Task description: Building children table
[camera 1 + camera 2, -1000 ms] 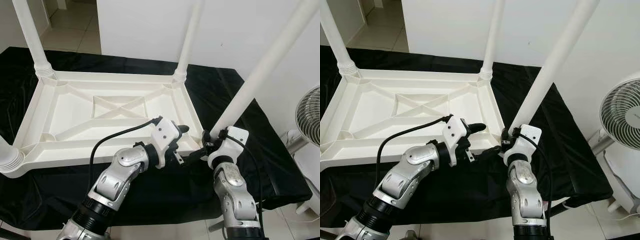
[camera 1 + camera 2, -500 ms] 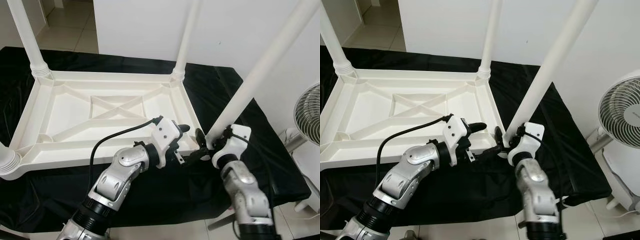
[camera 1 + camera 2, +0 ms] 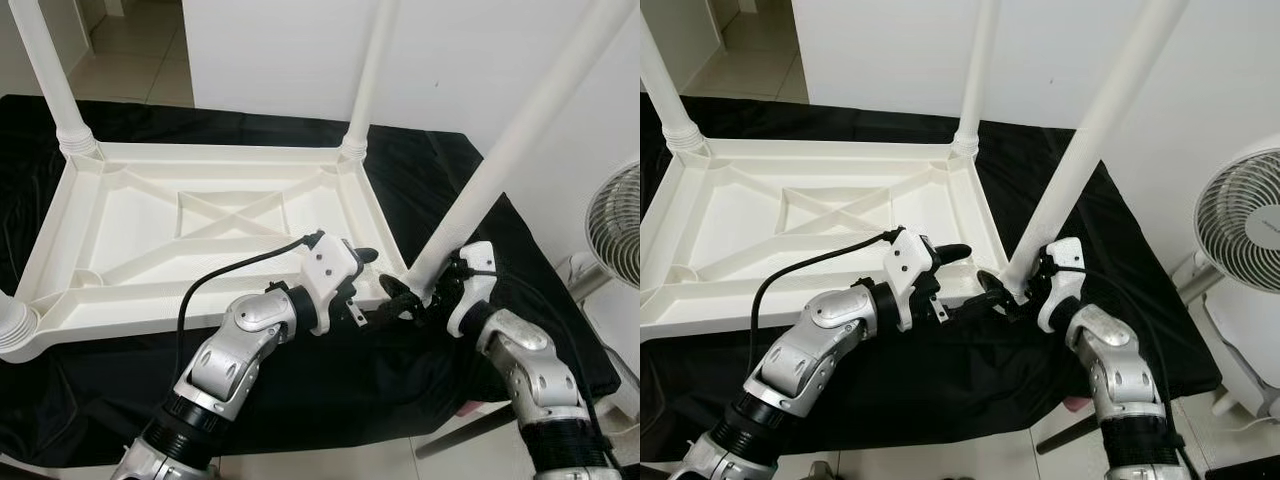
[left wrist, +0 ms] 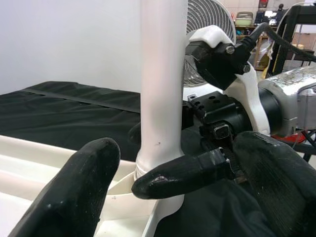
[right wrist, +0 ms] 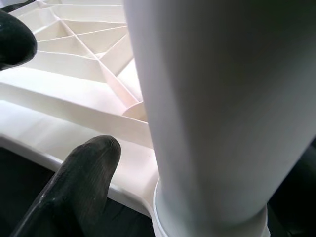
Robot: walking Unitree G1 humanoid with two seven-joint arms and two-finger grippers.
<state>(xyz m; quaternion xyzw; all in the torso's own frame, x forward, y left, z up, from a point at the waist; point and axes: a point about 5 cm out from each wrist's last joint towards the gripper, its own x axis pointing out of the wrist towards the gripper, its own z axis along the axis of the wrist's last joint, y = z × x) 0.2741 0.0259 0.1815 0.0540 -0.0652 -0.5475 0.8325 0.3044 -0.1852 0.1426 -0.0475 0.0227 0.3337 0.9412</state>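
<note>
A white plastic table lies upside down on a black cloth. Three legs stand in its corners: far left, far right and near left. A fourth leg leans over the near right corner with its base at the socket. My right gripper is open at that base; one of its fingers lies across the leg's foot. My left gripper hovers open just left of the same corner. The leg stands beyond its fingers, which hold nothing.
The black cloth covers the low platform under the table and drops off at the near edge onto tiled floor. A white fan stands close on the right. A white wall runs behind the table.
My right arm has swung out to the right and its wrist has turned, while its gripper stays at the leg's base. The left arm is unmoved. The camera has shifted slightly.
</note>
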